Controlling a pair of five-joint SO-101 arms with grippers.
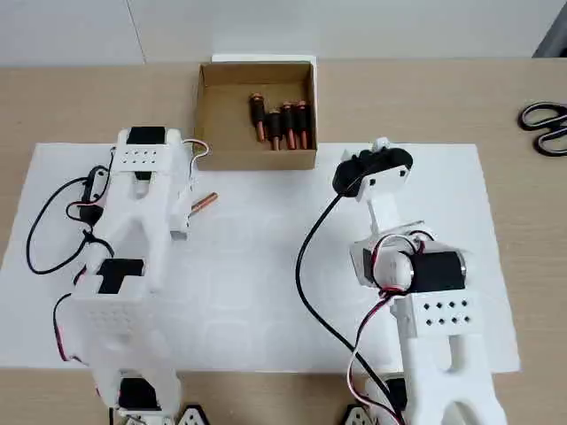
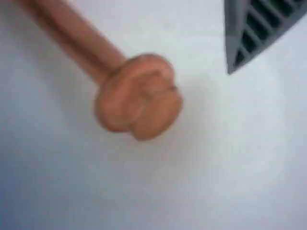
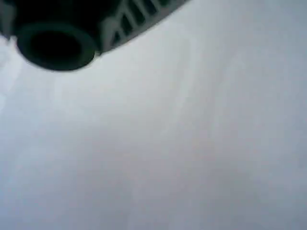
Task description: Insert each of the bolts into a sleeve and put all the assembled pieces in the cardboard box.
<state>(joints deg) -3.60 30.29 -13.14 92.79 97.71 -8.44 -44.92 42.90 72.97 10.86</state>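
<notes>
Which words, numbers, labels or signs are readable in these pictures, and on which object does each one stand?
None: no readable text, number or sign stands on the cardboard box, the white sheet, the bolt or the scissors.

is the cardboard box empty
No, four assembled pieces lie side by side inside the cardboard box.

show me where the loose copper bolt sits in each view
high view: copper bolt over the white sheet, sticking out beside the left arm, close to the cardboard box.
left wrist view: its head close up in the middle, shaft running off a corner.
right wrist view: looks onto bare sheet and a black round piece instead.
shared landmark: the white sheet.
</notes>
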